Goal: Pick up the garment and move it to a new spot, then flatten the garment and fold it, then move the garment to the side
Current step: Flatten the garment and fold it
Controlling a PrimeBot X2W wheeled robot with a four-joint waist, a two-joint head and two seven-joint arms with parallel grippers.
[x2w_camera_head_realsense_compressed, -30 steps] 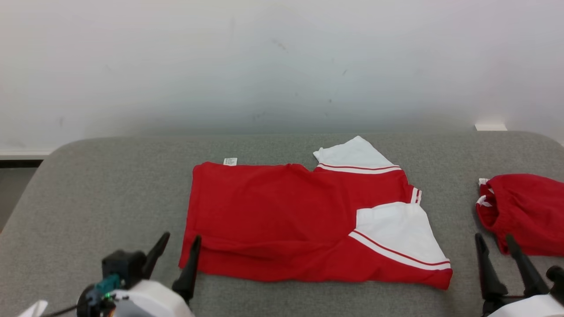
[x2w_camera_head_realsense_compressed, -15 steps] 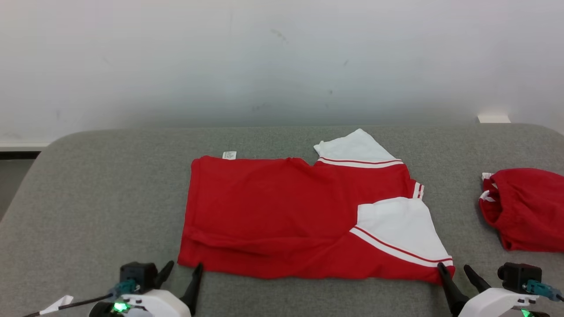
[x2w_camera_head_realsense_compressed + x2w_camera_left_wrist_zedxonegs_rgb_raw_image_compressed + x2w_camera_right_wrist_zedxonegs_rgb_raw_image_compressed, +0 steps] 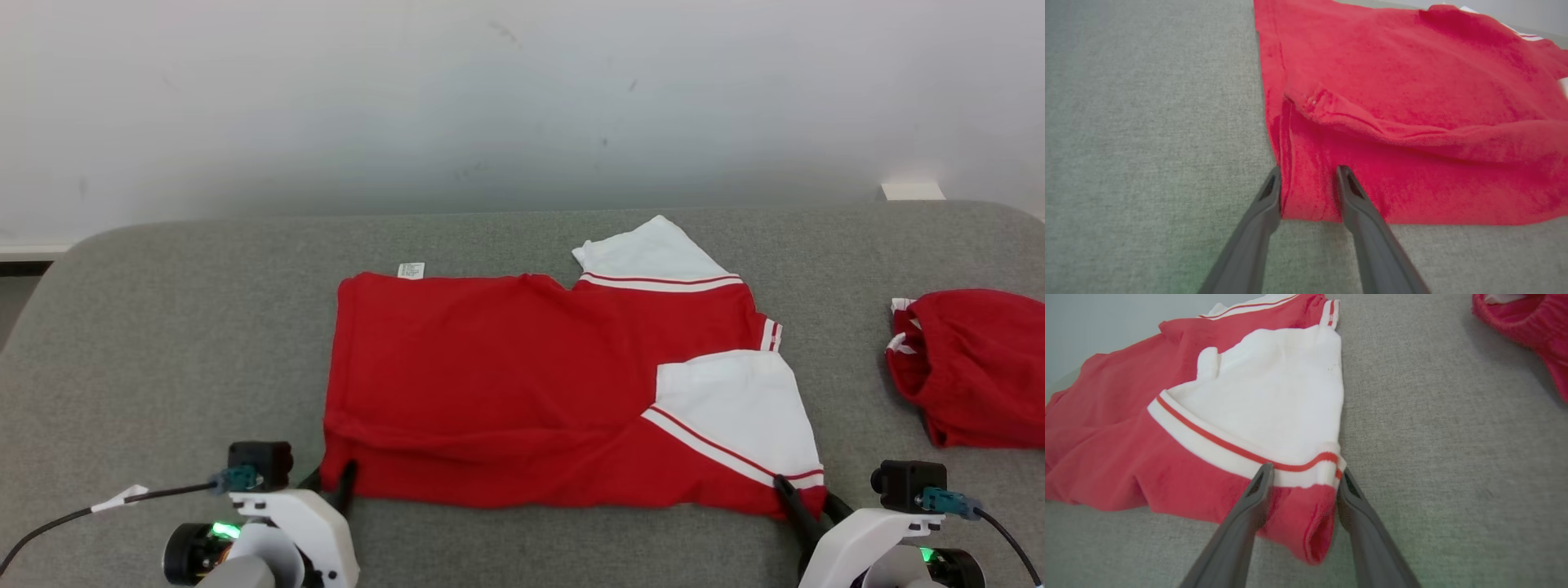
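Head view: red-and-white T-shirt [image 3: 506, 384] lies spread on the grey bench [image 3: 163, 327] just ahead of both pincers; the step in hand looks like the fold. Left pincer [image 3: 1309, 171] is part open, its fingers straddling the near hem corner with nothing clamped; right pincer [image 3: 1306, 470] sits likewise around the striped near corner. To do it well: seat both deeper so every layer is caught, close together, lift evenly, and stay clear of the second red garment [image 3: 971, 367] beyond the right pincer.
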